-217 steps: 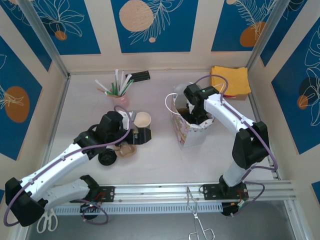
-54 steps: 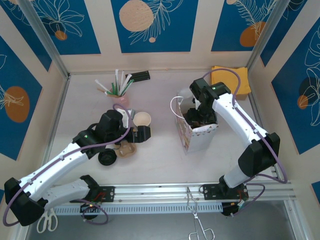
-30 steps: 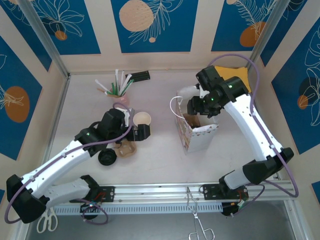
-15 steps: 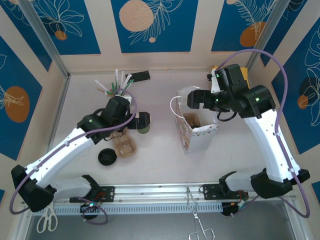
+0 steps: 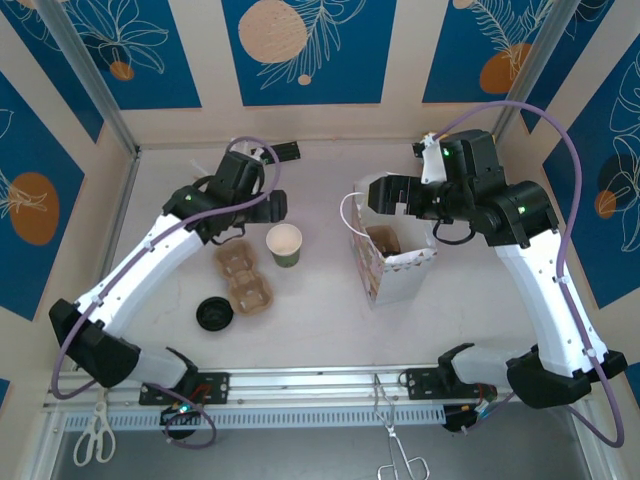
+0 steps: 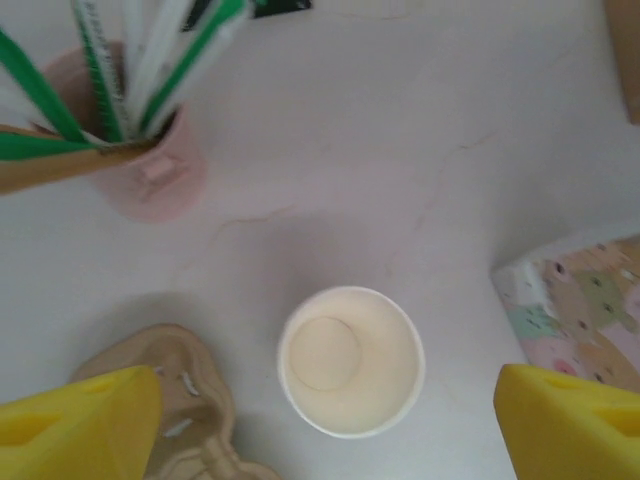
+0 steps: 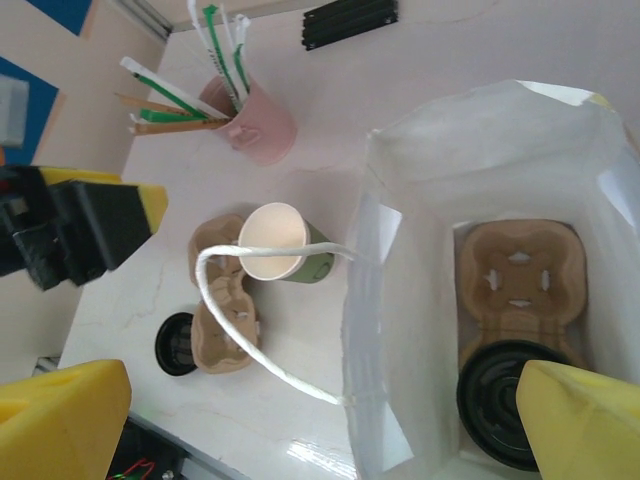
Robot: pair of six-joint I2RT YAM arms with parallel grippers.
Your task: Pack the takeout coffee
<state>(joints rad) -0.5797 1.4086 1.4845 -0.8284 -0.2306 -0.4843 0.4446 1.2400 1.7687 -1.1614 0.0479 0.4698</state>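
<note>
A green paper cup [image 5: 285,244] with a cream inside stands upright and empty on the table, left of the patterned paper bag [image 5: 398,268]. My left gripper [image 5: 272,206] hovers above and just behind the cup [image 6: 350,360], open, its yellow fingertips [image 6: 80,420] wide apart. My right gripper [image 5: 388,194] hangs open above the bag's far rim. The bag [image 7: 470,170] holds a cardboard carrier [image 7: 520,272] and a black-lidded cup [image 7: 495,405]. Its white handle loops out toward the green cup [image 7: 288,245].
A second cardboard carrier [image 5: 244,278] and a loose black lid [image 5: 214,314] lie left of the cup. A pink holder with straws [image 7: 255,125] stands at the back, with a black packet [image 7: 350,18] beyond it. Tongs [image 5: 398,455] and scissors [image 5: 95,440] lie beyond the front rail.
My left gripper has drawn back and up from the cup, which now stands free. My right gripper has lifted out of the bag and opened.
</note>
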